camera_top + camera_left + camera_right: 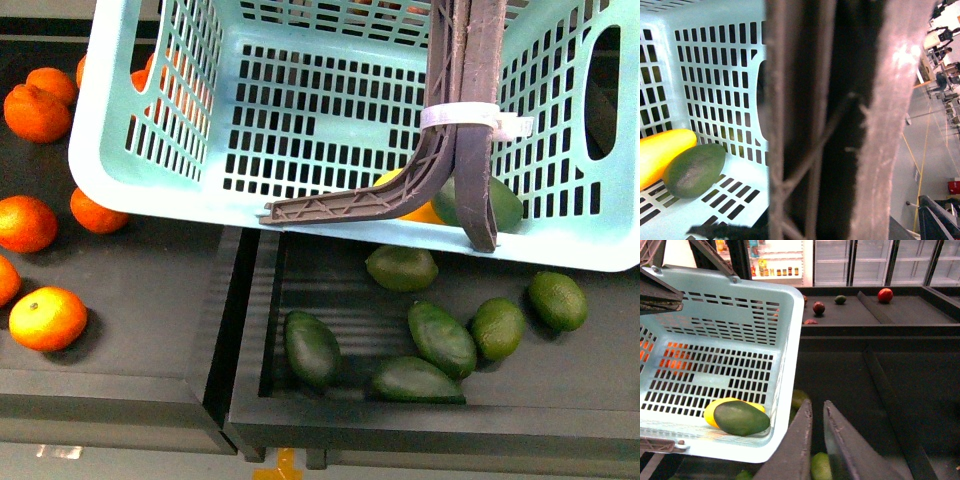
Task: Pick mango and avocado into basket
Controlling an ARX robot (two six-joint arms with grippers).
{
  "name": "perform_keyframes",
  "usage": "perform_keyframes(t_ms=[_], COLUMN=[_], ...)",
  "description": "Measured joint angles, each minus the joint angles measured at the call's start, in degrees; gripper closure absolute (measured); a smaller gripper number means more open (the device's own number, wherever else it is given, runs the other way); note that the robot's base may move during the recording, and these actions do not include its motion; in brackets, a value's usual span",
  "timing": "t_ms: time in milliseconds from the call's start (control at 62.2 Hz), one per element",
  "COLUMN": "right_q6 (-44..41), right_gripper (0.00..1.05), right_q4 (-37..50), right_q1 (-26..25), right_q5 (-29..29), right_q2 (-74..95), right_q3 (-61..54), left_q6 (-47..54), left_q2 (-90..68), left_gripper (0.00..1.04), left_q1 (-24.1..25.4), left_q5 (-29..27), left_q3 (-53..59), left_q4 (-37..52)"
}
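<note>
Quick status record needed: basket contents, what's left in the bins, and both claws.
basket: pale teal, slotted, tilted over the bins, handles zip-tied together
mango: inside the basket, on its floor
avocado: inside the basket, lying against the mango
avocado bin: six avocados loose below the basket
oranges: in the neighbouring bin, some seen through the basket wall
left claw: not in view; its camera is close against the handles
right claw: beside the basket, above the avocado bin, fingers nearly together, holding nothing

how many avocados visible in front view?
7: one in the basket beside the mango, at; six in the dark bin below. More may be hidden under the basket.
</note>
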State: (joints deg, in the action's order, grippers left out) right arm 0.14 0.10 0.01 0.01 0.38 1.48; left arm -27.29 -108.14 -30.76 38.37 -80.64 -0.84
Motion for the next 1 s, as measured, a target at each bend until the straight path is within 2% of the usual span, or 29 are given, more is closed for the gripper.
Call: perform_keyframes(t_ms=[145,386,595,997], right_q6=[0.0,0.0,0.0,0.0], right_gripper=[0.51,0.09,0.09,0.09], right_q4=[0.0,0.0,0.0,-0.2], right_q1=[0.0,0.0,0.0,0.0], right_q5=[0.0,0.3,0.2,-0.1], right_q2=[0.0,0.0,-0.1,-0.2], right_q3=[0.0,0.0,0.0,0.0], left_q6=[0.0,0.1,-0.3,0.0], left_q2=[0.0,0.0,0.0,0.0], left_gripper=[0.91,0.91,0.91,0.91], left_q1=[0.0,-0.3,-0.7,0.0], left_q5=[0.0,0.0,1.0,-0.6], left_q3=[0.0,0.0,0.0,0.0], left_q4=[0.0,0.0,0.0,0.0])
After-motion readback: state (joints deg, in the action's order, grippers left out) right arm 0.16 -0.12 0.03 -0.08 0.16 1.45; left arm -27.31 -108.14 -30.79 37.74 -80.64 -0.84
